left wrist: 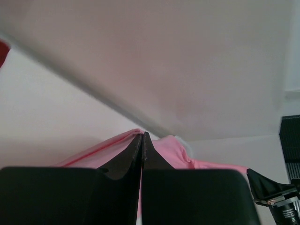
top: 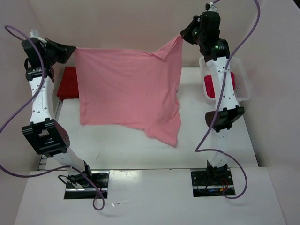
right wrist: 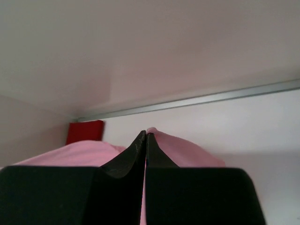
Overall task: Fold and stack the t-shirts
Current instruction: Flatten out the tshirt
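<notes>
Since both arms have it up in the air, the light pink t-shirt (top: pixel 126 89) is hanging like a sheet between them, well above the table (top: pixel 122 145). The left gripper (top: pixel 72 49) is clamped on the top left corner and the right gripper (top: pixel 182 36) is clamped on the top right corner. The right one sits a bit higher, so the cloth bunches into a fold just below that grip. The bottom hem is uneven, and the lower right corner droops the lowest.

As for the other two, the dark red t-shirt (top: pixel 69 84) lies flat at the far left of the table, partly hidden behind the pink one. The magenta-crimson t-shirt (top: pixel 211 86) sits inside the white mesh basket (top: pixel 243 79) at the far right. The right arm crosses in front of it, so I can't tell if it's folded.

Both wrist views show the same thing up close: jaws pressed flat together, with pink cloth spilling out on either side of the tips. The right wrist view also catches the dark red shirt in the background, while the left one only gets a red sliver at its edge. Only the overhead view takes in the basket and the whole spread of the pink shirt.
</notes>
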Available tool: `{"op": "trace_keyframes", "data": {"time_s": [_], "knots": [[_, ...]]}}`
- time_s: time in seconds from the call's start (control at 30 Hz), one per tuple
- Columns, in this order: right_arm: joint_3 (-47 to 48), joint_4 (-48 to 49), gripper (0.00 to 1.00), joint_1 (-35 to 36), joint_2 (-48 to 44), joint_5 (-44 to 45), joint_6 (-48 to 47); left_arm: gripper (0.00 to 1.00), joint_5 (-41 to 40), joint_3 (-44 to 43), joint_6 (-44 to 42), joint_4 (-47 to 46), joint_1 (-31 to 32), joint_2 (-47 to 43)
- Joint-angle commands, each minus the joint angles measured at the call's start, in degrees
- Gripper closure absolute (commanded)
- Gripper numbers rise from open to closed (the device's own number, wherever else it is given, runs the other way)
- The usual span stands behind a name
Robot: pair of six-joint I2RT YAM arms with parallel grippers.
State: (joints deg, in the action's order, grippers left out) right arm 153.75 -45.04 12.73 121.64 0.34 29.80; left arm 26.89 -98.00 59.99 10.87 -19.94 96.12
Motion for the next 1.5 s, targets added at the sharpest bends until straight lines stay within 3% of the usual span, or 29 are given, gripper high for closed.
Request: {"op": "trace_keyframes", "data": {"time_s": [0.0, 0.17, 0.33, 0.4, 0.43, 0.73, 0.87, 1.0, 1.13, 1.27, 1.47], "knots": [[7.1, 11.2, 1.00, -1.8, -9.5, -4.0, 3.8, 1.00, 0.7, -11.8, -0.1, -6.7, -0.1, -1.9], [7.8, 18.9, 1.00, -7.9, -13.1, -15.1, 11.7, 1.00, 0.2, -22.0, 2.3, -7.4, -1.9, -0.8], [3.8, 15.4, 1.00, -12.0, -14.2, -20.5, 13.6, 1.00, 0.2, -20.2, 1.2, -8.1, -1.9, -0.8], [-2.7, 13.3, 1.00, -12.6, -16.0, -21.1, 10.5, 1.00, 0.2, -14.4, 1.2, -10.6, -1.9, -3.9], [-6.2, 13.3, 1.00, -12.6, -17.2, -21.1, 9.3, 1.00, 0.2, -7.2, 1.2, -12.7, -1.9, -4.9], [-70.4, 19.5, 1.00, -13.9, -39.4, -16.9, 3.1, 1.00, -2.0, 30.5, -6.5, -19.0, 3.0, -18.1], [-86.1, 17.8, 1.00, -13.9, -44.8, -16.2, 1.6, 1.00, -3.3, 45.1, -9.5, -19.6, 4.4, -22.4], [-99.6, 14.1, 1.00, -13.9, -50.6, -14.8, 0.4, 1.00, -5.3, 54.7, -13.8, -12.8, 4.4, -28.2], [-102.2, 9.1, 1.00, -12.7, -56.0, -15.8, 2.0, 1.00, -6.5, 61.9, -17.3, -5.0, 4.4, -37.7], [-101.6, 3.1, 1.00, -12.7, -56.7, -16.3, 2.6, 1.00, -4.7, 67.8, -15.4, 0.7, 3.0, -42.7], [-102.9, -6.0, 1.00, -12.2, -62.6, -16.9, 2.6, 1.00, -4.2, 65.9, -13.5, 9.9, 1.8, -44.4]]}}
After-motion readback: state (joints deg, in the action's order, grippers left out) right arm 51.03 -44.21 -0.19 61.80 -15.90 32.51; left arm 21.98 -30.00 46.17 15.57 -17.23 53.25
